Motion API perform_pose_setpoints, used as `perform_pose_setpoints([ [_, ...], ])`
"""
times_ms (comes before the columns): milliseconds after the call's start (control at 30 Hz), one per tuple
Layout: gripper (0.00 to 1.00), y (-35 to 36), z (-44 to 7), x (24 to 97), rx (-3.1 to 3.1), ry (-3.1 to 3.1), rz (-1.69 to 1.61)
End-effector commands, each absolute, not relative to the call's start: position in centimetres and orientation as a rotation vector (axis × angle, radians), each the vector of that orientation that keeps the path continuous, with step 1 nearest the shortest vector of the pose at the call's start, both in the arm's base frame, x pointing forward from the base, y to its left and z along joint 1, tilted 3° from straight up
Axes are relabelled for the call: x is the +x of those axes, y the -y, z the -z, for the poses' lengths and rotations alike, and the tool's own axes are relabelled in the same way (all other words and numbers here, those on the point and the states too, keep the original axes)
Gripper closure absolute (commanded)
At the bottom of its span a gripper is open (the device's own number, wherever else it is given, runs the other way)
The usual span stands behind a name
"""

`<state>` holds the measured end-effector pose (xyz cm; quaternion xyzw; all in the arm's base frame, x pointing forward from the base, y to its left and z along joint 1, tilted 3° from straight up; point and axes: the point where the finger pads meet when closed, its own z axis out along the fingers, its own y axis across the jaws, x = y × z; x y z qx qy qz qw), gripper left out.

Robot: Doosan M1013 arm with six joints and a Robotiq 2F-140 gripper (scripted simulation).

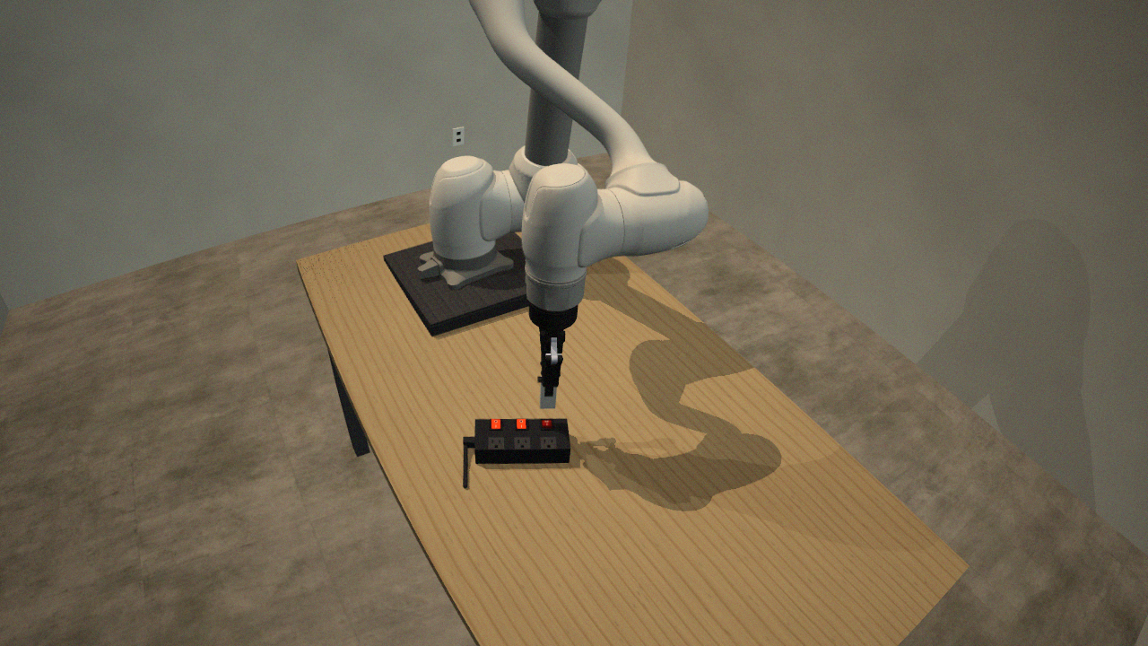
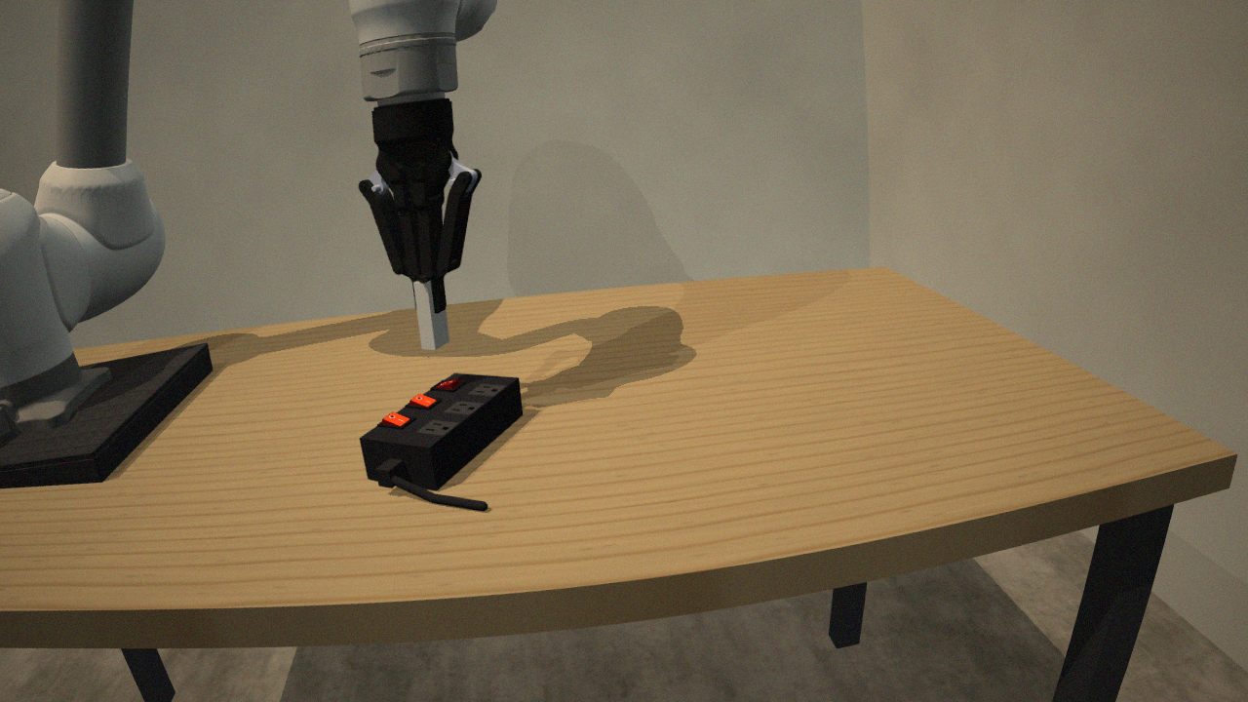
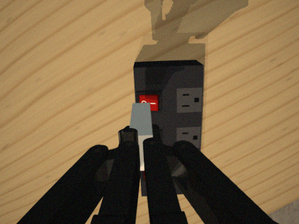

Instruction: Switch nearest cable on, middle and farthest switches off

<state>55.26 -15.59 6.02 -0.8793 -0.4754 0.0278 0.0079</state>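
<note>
A black power strip (image 1: 521,440) lies flat on the wooden table, right way up, and also shows in the exterior view (image 2: 442,417) and the wrist view (image 3: 169,104). Its cable (image 2: 436,497) leaves the left end. The switch nearest the cable (image 2: 395,418) and the middle switch (image 2: 423,401) glow bright orange. The farthest switch (image 2: 448,382) looks darker red, as in the wrist view (image 3: 149,103). My gripper (image 2: 432,327) (image 1: 549,395) (image 3: 141,116) is shut on a grey block between its black fingers. It hangs a short way above the farthest switch, not touching it.
The arm's dark base plate (image 1: 465,284) sits at the back of the table, well behind the strip. The table edge runs a little left of the cable (image 1: 465,466).
</note>
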Motion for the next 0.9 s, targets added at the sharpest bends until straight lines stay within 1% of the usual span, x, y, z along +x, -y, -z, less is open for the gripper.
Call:
perform_pose_setpoints([
  [0, 1.0, 15.6, -6.0, 55.3, -2.749, 1.486, -0.087],
  [200, 1.0, 15.6, -6.0, 55.2, -2.749, 1.486, -0.087],
  [367, 1.0, 18.5, -7.2, 53.3, -2.749, 1.486, -0.087],
  [500, 1.0, 19.2, -7.5, 52.7, -2.749, 1.486, -0.087],
  [867, 1.0, 19.2, -7.6, 52.7, -2.749, 1.486, -0.087],
])
